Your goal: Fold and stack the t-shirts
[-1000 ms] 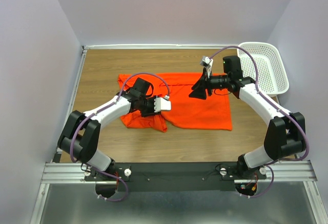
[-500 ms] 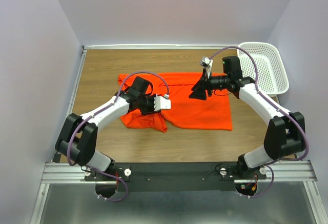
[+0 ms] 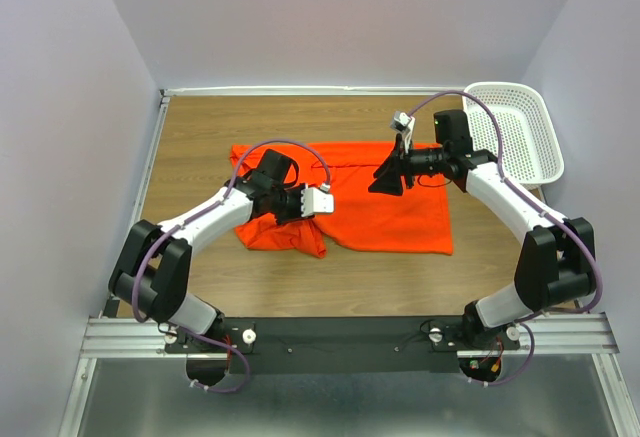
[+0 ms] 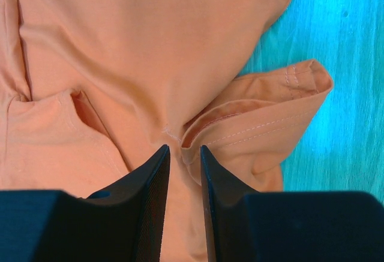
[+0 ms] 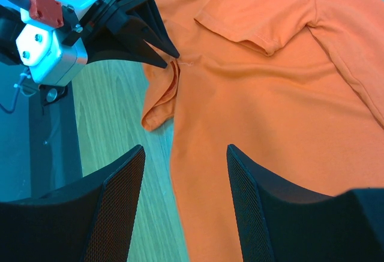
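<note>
The orange-red t-shirt [image 3: 390, 212] lies spread on the wooden table, its left part bunched. My left gripper [image 3: 292, 209] points down at that bunched part. In the left wrist view its jaws [image 4: 185, 149] stand nearly closed, closing around a fold of the shirt [image 4: 150, 46] at the armpit seam beside a curled sleeve [image 4: 270, 112]. The right wrist view shows the left gripper [image 5: 171, 58] at the same seam. My right gripper [image 3: 385, 182] hovers open and empty over the shirt's upper middle. Its wide jaws [image 5: 186, 151] frame the shirt's edge [image 5: 270, 106].
A white perforated basket [image 3: 520, 132] stands at the table's back right edge. Bare wood shows around the shirt [image 3: 200, 127]. Grey walls enclose the table on three sides.
The left gripper has shifted very slightly. The shirt and the right arm look unchanged.
</note>
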Robot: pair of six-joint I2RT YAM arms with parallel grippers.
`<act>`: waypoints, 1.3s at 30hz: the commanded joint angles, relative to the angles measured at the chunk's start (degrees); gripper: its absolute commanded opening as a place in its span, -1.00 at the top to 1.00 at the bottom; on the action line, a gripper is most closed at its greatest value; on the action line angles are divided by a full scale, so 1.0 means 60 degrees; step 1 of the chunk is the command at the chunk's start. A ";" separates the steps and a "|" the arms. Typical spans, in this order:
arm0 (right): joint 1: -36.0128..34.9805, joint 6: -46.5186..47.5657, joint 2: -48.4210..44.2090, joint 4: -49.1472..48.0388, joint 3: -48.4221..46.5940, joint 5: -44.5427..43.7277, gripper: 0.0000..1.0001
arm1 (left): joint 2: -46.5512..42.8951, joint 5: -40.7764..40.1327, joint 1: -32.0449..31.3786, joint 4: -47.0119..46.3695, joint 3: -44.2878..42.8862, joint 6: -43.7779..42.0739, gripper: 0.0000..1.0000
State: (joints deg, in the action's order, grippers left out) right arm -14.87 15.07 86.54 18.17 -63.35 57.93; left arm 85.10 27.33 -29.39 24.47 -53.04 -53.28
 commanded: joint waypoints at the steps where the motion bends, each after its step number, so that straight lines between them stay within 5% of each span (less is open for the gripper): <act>1: 0.0077 0.0066 0.0107 0.0282 -0.0018 0.0291 -0.29 | 0.0172 0.0410 -0.0083 -0.0123 -0.0199 0.0061 0.31; 8: 0.0091 0.0081 0.0122 0.0311 -0.0032 0.0305 -0.29 | 0.0231 0.0440 -0.0097 -0.0123 -0.0213 0.0061 0.45; 12: 0.0077 0.0096 0.0137 0.0325 -0.0047 0.0306 -0.30 | 0.0289 0.0469 -0.0097 -0.0035 -0.0272 0.0046 1.00; 20: 0.0077 0.0110 0.0181 0.0369 -0.0061 0.0306 -0.30 | -0.0032 0.0572 -0.0083 0.0053 -0.0302 0.0061 1.00; 27: 0.0091 0.0358 0.0093 0.0501 -0.0091 -0.0030 -0.30 | -0.2315 0.0835 -0.0214 -0.0050 0.0648 0.0251 1.00; 30: 0.0077 0.1541 -0.0039 0.1493 -0.0469 -0.0616 -0.30 | -0.3355 0.0704 -0.0491 -0.0035 0.1001 0.0441 1.00; 34: 0.0076 0.6276 -0.0681 0.4801 -0.0255 -0.2180 -0.30 | -0.4628 0.0498 -0.0829 -0.0108 0.1558 0.1143 1.00; 39: 0.0412 0.9188 -0.2323 0.5246 0.1885 -0.5610 -0.28 | -0.5920 0.0455 -0.1225 -0.0592 0.2173 0.1818 1.00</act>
State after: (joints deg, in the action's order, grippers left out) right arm -14.55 50.52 78.28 39.09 -58.57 40.12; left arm 53.78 29.36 -35.31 23.00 -41.85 -46.65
